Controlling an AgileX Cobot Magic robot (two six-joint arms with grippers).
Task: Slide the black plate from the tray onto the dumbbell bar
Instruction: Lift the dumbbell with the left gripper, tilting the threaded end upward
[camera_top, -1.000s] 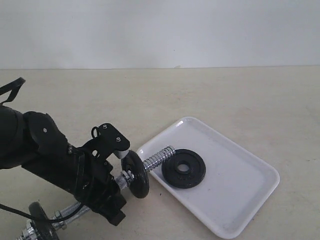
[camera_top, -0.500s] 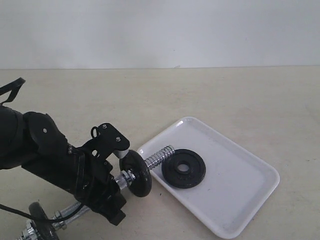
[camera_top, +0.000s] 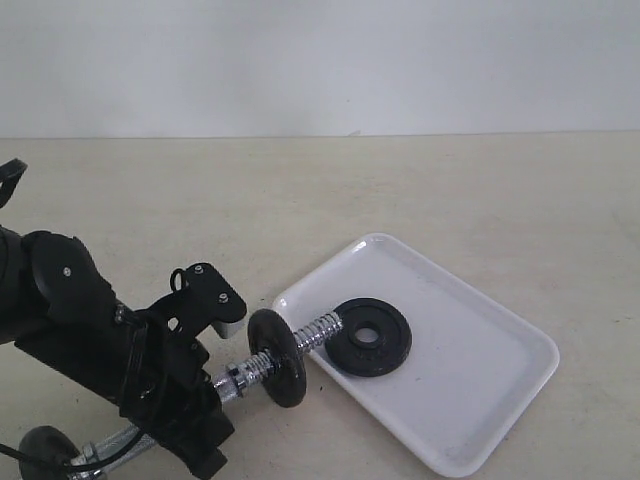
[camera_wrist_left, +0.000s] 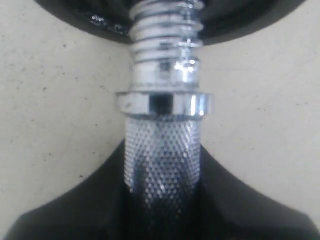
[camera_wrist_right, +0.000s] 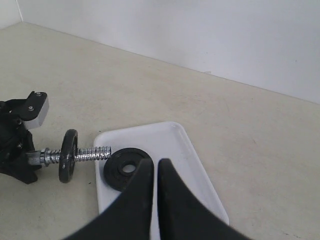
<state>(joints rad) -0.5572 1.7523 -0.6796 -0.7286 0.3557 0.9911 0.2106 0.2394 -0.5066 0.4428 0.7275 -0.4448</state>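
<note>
The black plate (camera_top: 367, 337) (camera_wrist_right: 126, 168) lies flat in the white tray (camera_top: 480, 400) (camera_wrist_right: 172, 145), near the tray's left end. The chrome dumbbell bar (camera_top: 240, 375) (camera_wrist_left: 162, 150) (camera_wrist_right: 92, 153) is held at its knurled grip by my left gripper (camera_top: 185, 400) (camera_wrist_left: 162, 200), which is shut on it. The bar's threaded end (camera_top: 322, 329) reaches over the tray rim and touches the black plate's edge. One of the bar's own black discs (camera_top: 277, 357) (camera_wrist_right: 68, 155) sits behind the thread; another (camera_top: 42, 447) is at the far end. My right gripper (camera_wrist_right: 155, 167) is held up high, back from the tray, shut and empty.
The beige tabletop (camera_top: 450, 190) runs back to a white wall (camera_top: 320, 60). The left arm's black body (camera_top: 70, 320) fills the lower left of the exterior view. The tray lies at an angle at lower right.
My left gripper has moved down and to the left with the bar. The bar now lies lower, its threaded tip still at the black plate's edge.
</note>
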